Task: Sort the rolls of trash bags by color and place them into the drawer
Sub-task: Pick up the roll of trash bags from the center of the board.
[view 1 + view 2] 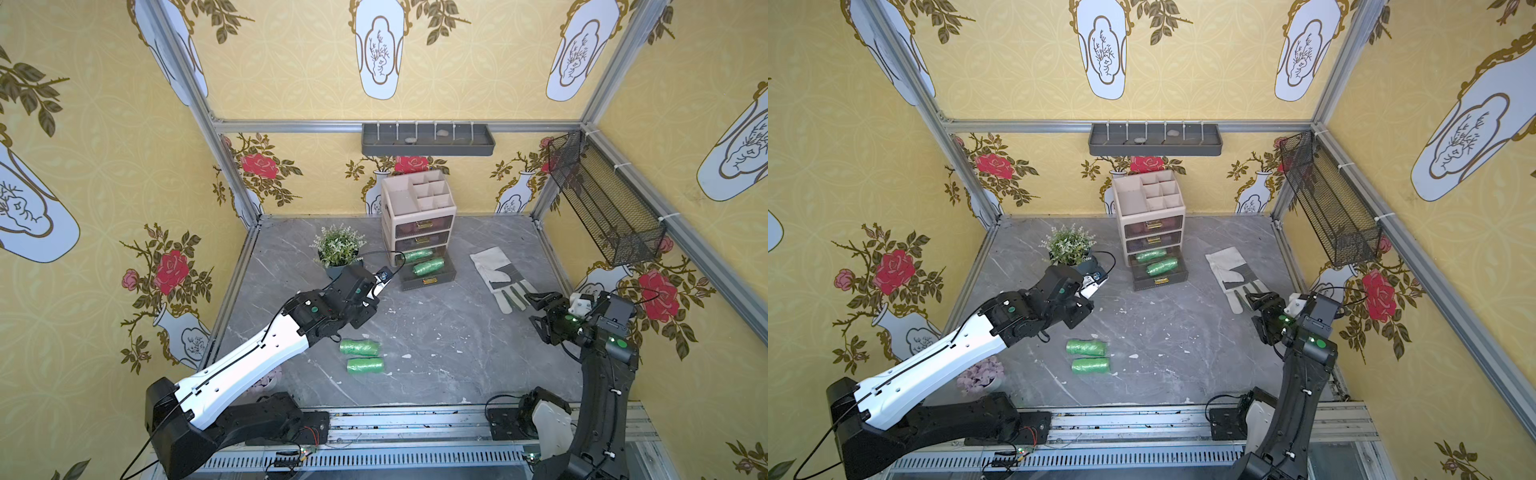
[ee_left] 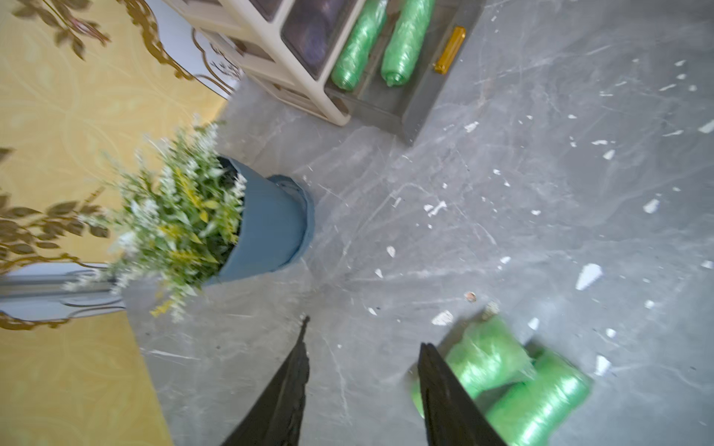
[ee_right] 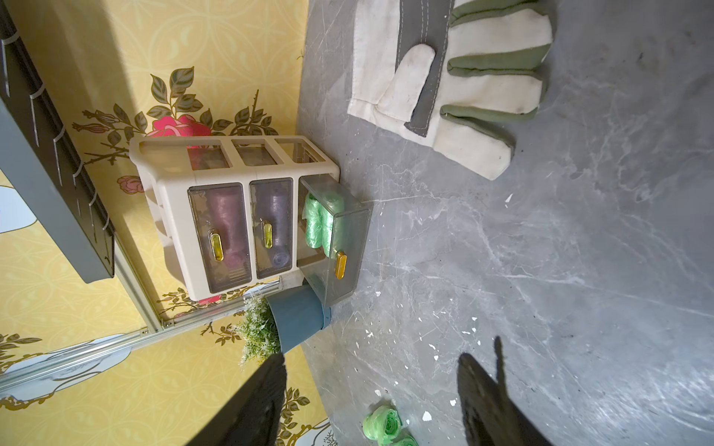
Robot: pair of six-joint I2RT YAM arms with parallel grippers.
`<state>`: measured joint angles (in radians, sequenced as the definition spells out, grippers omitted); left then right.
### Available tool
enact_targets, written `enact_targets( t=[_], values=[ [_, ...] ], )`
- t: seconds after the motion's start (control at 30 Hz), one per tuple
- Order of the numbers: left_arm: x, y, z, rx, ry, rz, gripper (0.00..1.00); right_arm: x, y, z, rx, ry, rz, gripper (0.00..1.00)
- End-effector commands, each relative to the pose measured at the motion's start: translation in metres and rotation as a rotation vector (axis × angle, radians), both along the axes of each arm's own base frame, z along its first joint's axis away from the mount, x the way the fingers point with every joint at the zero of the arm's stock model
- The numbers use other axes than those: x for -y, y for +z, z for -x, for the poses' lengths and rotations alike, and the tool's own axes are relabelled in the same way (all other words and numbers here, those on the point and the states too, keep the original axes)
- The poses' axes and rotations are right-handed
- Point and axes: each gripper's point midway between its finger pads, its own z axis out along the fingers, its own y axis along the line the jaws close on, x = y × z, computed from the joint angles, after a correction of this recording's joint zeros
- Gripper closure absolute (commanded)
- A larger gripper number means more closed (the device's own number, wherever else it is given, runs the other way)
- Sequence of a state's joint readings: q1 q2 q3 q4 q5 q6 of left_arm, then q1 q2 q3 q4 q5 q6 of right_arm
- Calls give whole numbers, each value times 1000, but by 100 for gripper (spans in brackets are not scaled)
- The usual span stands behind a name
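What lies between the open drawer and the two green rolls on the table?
Only bare, white-flecked tabletop between drawer and rolls, in both top views.

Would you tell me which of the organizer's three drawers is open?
The bottom drawer: it is pulled out with two green rolls inside, while the middle drawer and top drawer are shut.

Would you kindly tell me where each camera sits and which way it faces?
Overhead, above the front edge, looking down at the table; left arm and right arm show in both top views.
Left wrist: on the left arm, looking past the open left gripper at the potted plant and loose green rolls.
Right wrist: on the right arm, looking past the open right gripper at the drawer unit and glove.
Shared: both wrist views show the open bottom drawer.
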<state>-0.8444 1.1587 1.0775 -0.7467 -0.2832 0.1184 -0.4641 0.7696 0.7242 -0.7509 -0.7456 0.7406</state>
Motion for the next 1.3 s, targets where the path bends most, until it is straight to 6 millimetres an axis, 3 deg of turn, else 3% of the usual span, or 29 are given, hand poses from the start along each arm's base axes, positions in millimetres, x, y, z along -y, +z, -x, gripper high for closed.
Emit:
enact_targets(
  t=[0.0, 0.13, 0.47, 0.6, 0.87, 1.27],
  values=[
    [-4, -29, 37, -216, 68, 43, 56, 3, -1, -5, 14, -6, 6, 29],
    [2, -57, 63, -336, 85, 41, 55, 3, -8, -7, 3, -8, 6, 28],
    [34, -119, 92, -612, 173, 28, 57, -2, -16, -12, -11, 2, -3, 28],
    [34, -140, 100, -645, 215, -11, 56, -3, -19, -13, -18, 5, -4, 28],
    [17, -156, 92, -587, 270, -106, 48, -7, -23, -15, -32, 14, 2, 27],
    [14, -178, 115, -712, 259, -138, 46, -11, -25, -16, -45, 17, 17, 27]
  ],
)
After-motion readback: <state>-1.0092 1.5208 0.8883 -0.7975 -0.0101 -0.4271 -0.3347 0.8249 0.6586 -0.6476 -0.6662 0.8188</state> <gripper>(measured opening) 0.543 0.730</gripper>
